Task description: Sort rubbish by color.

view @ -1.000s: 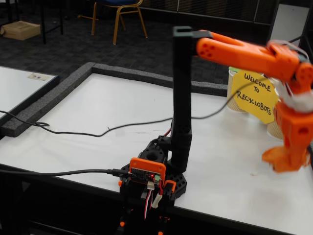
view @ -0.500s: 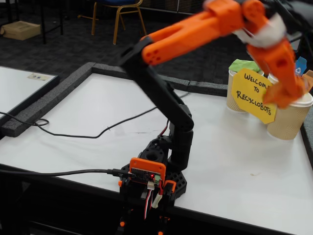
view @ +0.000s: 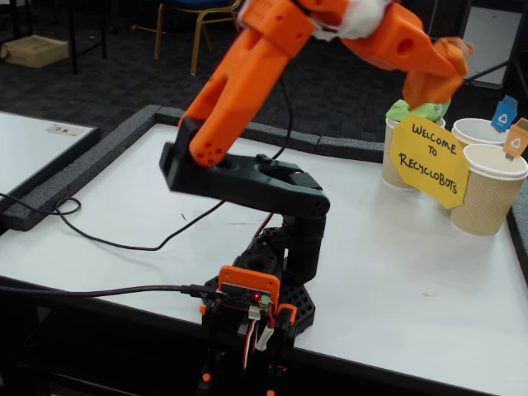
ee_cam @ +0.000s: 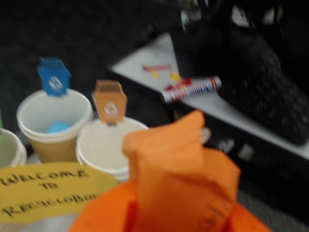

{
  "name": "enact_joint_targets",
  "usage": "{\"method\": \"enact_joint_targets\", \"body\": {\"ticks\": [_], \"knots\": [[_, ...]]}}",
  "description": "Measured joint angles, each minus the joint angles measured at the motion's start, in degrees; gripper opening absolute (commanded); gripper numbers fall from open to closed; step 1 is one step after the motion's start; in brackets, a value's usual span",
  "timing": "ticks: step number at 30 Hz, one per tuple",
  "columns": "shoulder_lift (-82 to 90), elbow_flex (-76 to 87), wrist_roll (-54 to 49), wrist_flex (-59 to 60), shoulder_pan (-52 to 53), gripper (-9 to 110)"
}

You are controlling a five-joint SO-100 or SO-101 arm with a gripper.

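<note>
A white table [view: 148, 198], rimmed along its far and left edges by a dark grey foam border [view: 91, 157], lies open across its left and middle, crossed only by black cables [view: 124, 239], while the orange arm [view: 247, 74] rises from a black base [view: 272, 280] at the near edge and reaches high toward the far right corner. There its gripper [view: 433, 70] hangs in the air above the cups, jaws pinching the orange rubbish [ee_cam: 181, 169], a crumpled paper lump that fills the lower middle of the blurred wrist view. Three beige paper cups crowd that corner near the right edge: one topped with the green rubbish [view: 417, 111], one with a blue tag [view: 503, 114] holding the blue rubbish [ee_cam: 59, 127] at its bottom, and the nearest cup [view: 487, 194] carrying an orange tag [view: 517, 140]. Both tags bear a white recycling mark. Propped against the cups, a yellow sign [view: 429, 161] reads "WELCOME TO RECYCLOBOTS" in hand-drawn black letters. Beyond the table's right edge, the wrist view shows a neighbouring surface with a small tube-shaped packet [ee_cam: 191, 89] in red, white and blue, its lettering too blurred to read.
</note>
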Motion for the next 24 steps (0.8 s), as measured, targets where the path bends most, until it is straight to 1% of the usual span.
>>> {"method": "enact_joint_targets", "body": {"ticks": [4,7,10,17,24], "knots": [[0.62,-0.09,0.0,-0.44,-1.14,0],[0.62,-0.09,0.0,-2.9,-2.02,0],[0.62,1.85,0.0,-7.03,-2.72,0],[0.44,11.87,0.0,-19.86,-4.48,0],[-3.08,13.8,0.0,-27.33,-7.47,0]]}}
